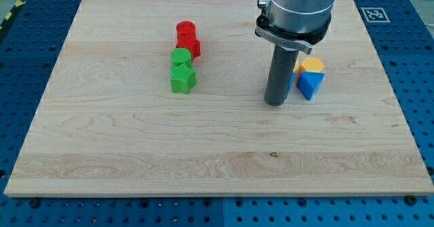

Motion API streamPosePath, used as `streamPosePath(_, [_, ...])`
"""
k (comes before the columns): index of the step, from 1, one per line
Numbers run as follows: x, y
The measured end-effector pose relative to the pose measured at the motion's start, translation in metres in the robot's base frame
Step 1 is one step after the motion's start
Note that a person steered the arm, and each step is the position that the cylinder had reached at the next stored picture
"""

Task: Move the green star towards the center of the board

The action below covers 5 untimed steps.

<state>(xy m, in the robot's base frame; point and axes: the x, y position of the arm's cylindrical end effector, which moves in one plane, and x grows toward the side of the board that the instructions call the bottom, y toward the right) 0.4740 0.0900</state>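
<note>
The green star (182,80) lies on the wooden board (135,132), left of the middle. A green cylinder (180,57) touches it on the side toward the view's top. Above that sit a red block (190,48) and a red cylinder (186,32). My tip (274,103) rests on the board well to the right of the green star, just left of a blue block (310,85). It touches none of the green or red blocks.
A yellow block (311,66) sits right behind the blue block, partly hidden by the rod, with another blue piece (291,83) at the rod's edge. A fiducial tag (371,13) marks the board's top right corner. Blue perforated table surrounds the board.
</note>
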Motion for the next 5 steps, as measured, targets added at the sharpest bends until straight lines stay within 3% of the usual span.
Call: streamPosePath(5, [0.032,-0.043])
